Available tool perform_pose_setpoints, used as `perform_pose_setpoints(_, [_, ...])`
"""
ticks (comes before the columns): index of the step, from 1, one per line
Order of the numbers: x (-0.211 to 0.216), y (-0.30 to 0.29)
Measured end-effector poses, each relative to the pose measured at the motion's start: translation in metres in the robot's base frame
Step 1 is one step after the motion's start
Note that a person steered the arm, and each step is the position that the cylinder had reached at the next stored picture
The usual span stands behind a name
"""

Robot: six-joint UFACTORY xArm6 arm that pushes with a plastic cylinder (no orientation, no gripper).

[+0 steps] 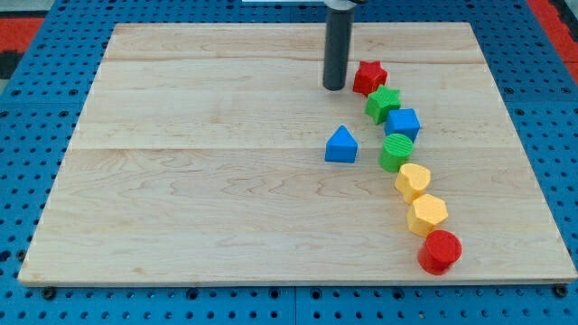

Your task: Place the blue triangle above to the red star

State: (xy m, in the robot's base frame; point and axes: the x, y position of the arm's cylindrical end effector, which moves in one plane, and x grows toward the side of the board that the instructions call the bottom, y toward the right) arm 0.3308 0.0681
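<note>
Landmark: red star (369, 77), near the top of the desk (181, 199). Rod end effector, nothing held, no jaws to open; my tip (334, 88) just left of the star, seemingly not touching. Blue triangle (340, 145) below and left of the star, well apart, free on all sides. Probably positioned beside the star before circling under the triangle for an upward push. Trailing down-right from the star: green star (383, 104), blue cube (403, 123), green cylinder (396, 152), two yellow blocks (413, 181) (427, 215), red cylinder (440, 251). Column crowds the right flank.
</note>
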Motion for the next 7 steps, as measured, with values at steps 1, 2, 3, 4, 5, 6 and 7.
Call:
perform_pose_setpoints(1, [-0.014, 0.004])
perform_pose_setpoints(2, [-0.018, 0.053])
perform_pose_setpoints(3, [-0.020, -0.002])
perform_pose_setpoints(4, [0.035, -0.060])
perform_pose_setpoints(5, [0.150, -0.071])
perform_pose_setpoints(6, [0.185, -0.011])
perform_pose_setpoints(7, [0.166, -0.015])
